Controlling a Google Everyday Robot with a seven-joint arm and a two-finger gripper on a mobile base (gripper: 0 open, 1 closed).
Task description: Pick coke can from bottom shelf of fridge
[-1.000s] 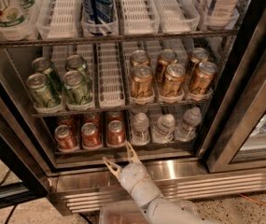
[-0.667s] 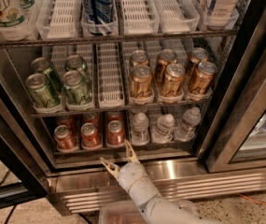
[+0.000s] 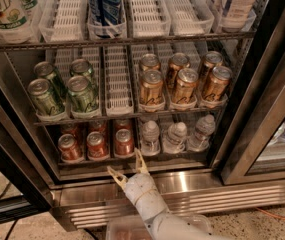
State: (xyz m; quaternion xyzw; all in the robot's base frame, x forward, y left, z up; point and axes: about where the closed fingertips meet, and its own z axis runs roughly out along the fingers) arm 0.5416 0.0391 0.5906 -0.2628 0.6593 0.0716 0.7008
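Note:
The fridge (image 3: 262,104) stands open in front of me. Its bottom shelf (image 3: 132,160) holds three red coke cans in front: left (image 3: 69,147), middle (image 3: 96,145) and right (image 3: 124,141), with more red cans behind them. My gripper (image 3: 128,165) is open, its two tan fingers spread just below and in front of the right coke can, near the shelf's front edge. It holds nothing.
Small water bottles (image 3: 176,136) stand right of the coke cans. The rack above holds green cans (image 3: 81,93) and gold-brown cans (image 3: 184,85). The ribbed steel base (image 3: 222,196) lies below. The glass door (image 3: 282,134) hangs open at left.
My gripper has barely moved. The cans have not moved.

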